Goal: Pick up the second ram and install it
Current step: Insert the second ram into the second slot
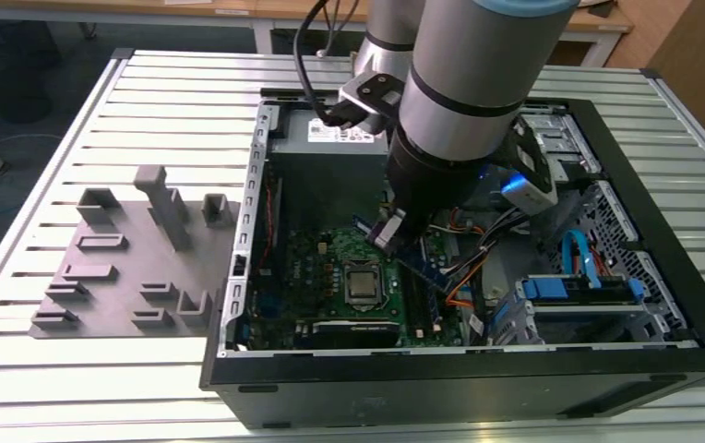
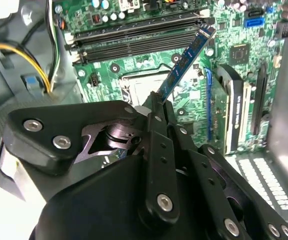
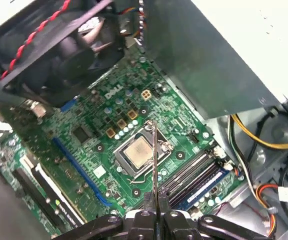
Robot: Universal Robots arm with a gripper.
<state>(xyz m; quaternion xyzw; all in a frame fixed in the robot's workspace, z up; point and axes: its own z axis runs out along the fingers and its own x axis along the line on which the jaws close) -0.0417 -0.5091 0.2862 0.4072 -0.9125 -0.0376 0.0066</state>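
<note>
Slatted metal table (image 1: 94, 369) carries an open computer case (image 1: 451, 392) across the centre and right of the exterior view. At frame centre, the claw (image 1: 392, 233) is clenched on the memory stick (image 2: 186, 57). The stick hangs tilted over the green board (image 2: 134, 70), near its black slots (image 2: 134, 35).

Thin blue-green second ram (image 2: 186, 60), tilted, one end in the gripper (image 2: 158, 105), over the motherboard (image 2: 111, 65)

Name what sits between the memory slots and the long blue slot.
In the first wrist view, the processor socket lies between the memory slots and the long blue slot; the second ram, clamped in the gripper, crosses in front of it.
</note>
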